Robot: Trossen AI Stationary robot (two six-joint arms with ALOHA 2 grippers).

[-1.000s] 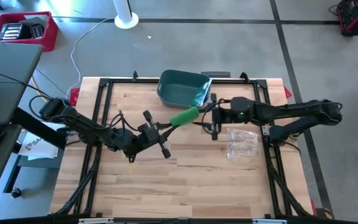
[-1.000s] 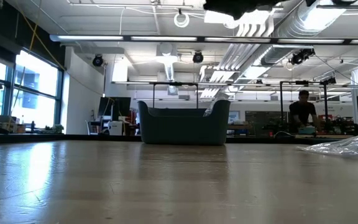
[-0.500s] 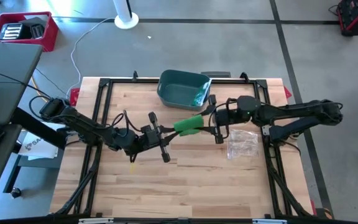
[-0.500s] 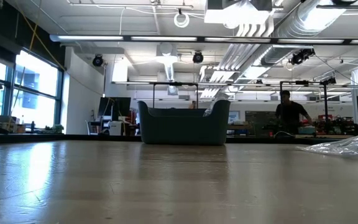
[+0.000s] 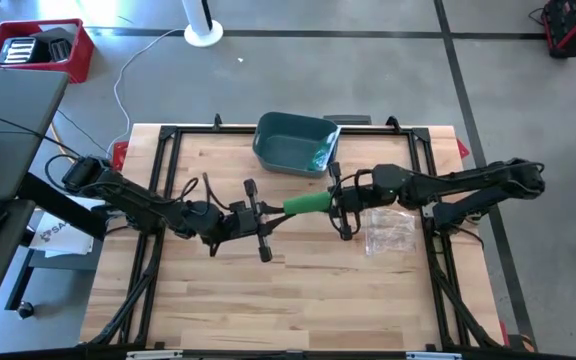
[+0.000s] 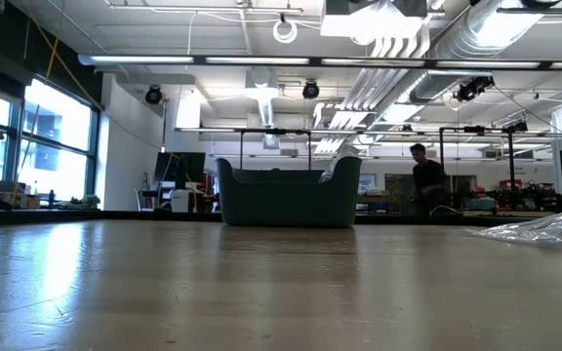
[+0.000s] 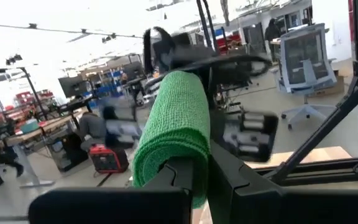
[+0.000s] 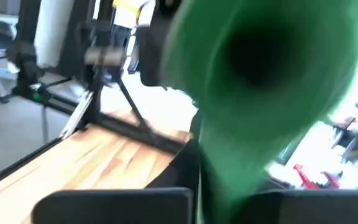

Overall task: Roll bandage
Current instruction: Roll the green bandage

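The green bandage is a thick, soft-looking roll with a woven, crepe-like surface, held in the air above the middle of the worktop, lying roughly level and pointing left to right between the two arms. In the left wrist view the roll shows its ribbed weave and a rounded, folded edge running down to that arm's fingers, which close on its near end. In the right wrist view the roll fills most of the picture, its hollow dark core facing the camera.

The left claw is clenched on the roll's left end, just left of centre. The right claw grips the roll's right end; both arms reach in high from the worktop's side edges and meet at the middle.

Just right of the right claw a crumpled clear plastic bag lies on the wood. At the far edge, centre, sits a dark teal bin, well apart from the bandage. The whole near half of the worktop is bare wood, as are the left and right far corners.

In the low view the bin stands at the far edge, the bag at the right, and a person in the room beyond
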